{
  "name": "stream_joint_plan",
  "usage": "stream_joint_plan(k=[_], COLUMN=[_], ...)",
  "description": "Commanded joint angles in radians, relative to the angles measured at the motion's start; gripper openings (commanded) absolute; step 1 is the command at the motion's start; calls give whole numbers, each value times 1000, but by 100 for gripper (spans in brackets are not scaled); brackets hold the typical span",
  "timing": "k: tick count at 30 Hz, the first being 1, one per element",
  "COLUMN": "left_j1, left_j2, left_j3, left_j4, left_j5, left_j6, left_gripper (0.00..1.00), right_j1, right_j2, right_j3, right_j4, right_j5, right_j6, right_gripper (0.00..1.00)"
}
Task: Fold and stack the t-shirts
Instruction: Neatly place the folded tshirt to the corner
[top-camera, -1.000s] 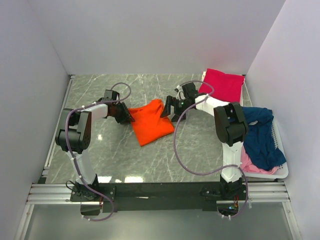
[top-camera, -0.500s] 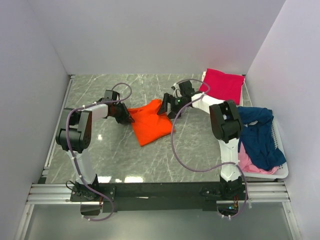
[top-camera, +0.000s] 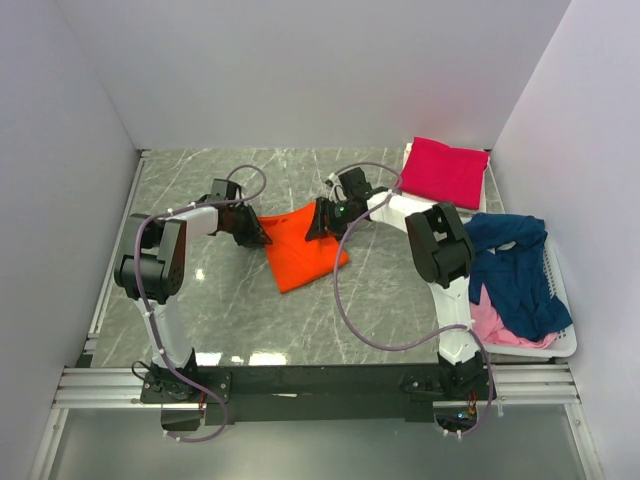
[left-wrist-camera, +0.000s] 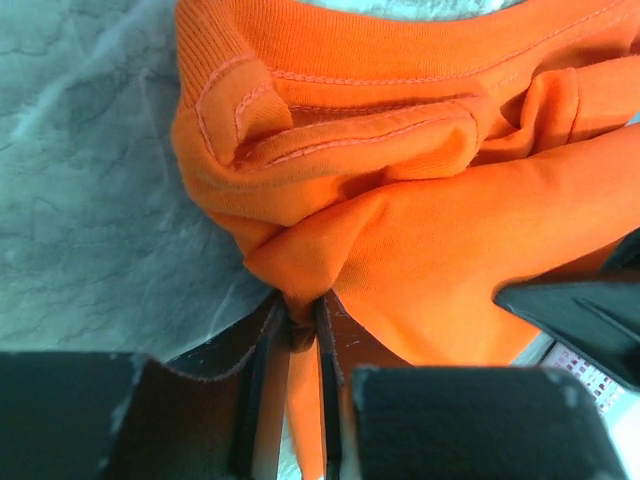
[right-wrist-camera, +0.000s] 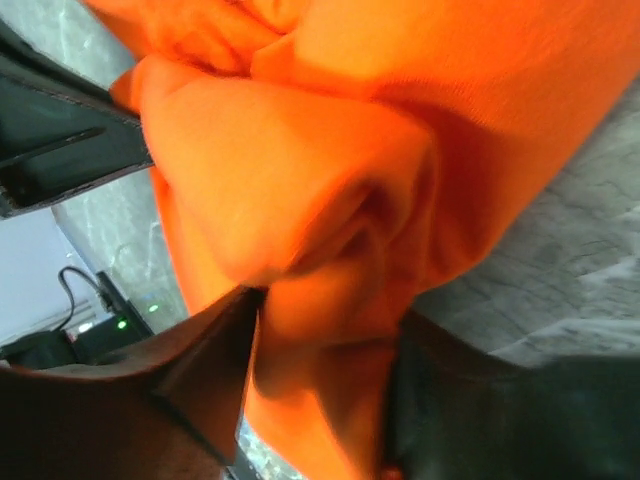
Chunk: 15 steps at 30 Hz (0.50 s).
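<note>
Both arms are out over the marble table (top-camera: 200, 300) and both are on the orange t-shirt (top-camera: 305, 255), which lies mid-table as a rough, slanted folded shape, its near corner pointing toward the arm bases. The left gripper (top-camera: 252, 232) is at the shirt's left far corner. Its own camera shows the fingers pressed nearly together, with a thin tuck of orange cloth pinched between them, and the ribbed, stitched collar bunched up just beyond. The right gripper (top-camera: 318, 222) has come in at the shirt's far right corner, close to its partner. Its wrist view shows a fat wad of orange fabric filling the gap between its two fingers, but it is still closing on the cloth with the fingers about half open. Between the two grippers the far edge of the shirt is gathered and rumpled; the near part lies flat on the stone. Off in the far right corner, a magenta-pink t-shirt (top-camera: 445, 170) lies folded flat, well apart from the action. Along the right side, the white basket (top-camera: 562, 345) holds a crumpled navy t-shirt (top-camera: 515, 270), with a pale pink t-shirt (top-camera: 505, 328) peeking out beneath it.
</note>
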Motion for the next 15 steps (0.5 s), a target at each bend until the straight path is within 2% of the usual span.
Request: stream_joint_plan(k=[1,2,4,5,6,9,15], left_j1=[-24,-24,-26,-24,-24,-23,-12], left_j2=[43,38,23,14,-5,-31,-106], left_j3=[3,3,15,21,27,69,133], left_j4=[-31,-35,-46,-54,-58,-89,-112], left_j5=[-14,-14,-14,-16,-17,-25,-20], left_j6=[30,28,28,27,27,30,31], left_gripper=[22,23,32,36,43,50,57], right_j1=[23,24,23,23,23,21,15], right_j2=[38,36,15,-3,-14,-48,-83], right_j3=[0,3,7,9,10,42,156], right_j4=[-51,-57,-69,-75,-84,-132,-287], right_j5=[78,91,136,156,176,265,480], right_j6=[-19,-19,-25,-33,-38,-62,-120], right_gripper=[48,34,20,8,2,0,0])
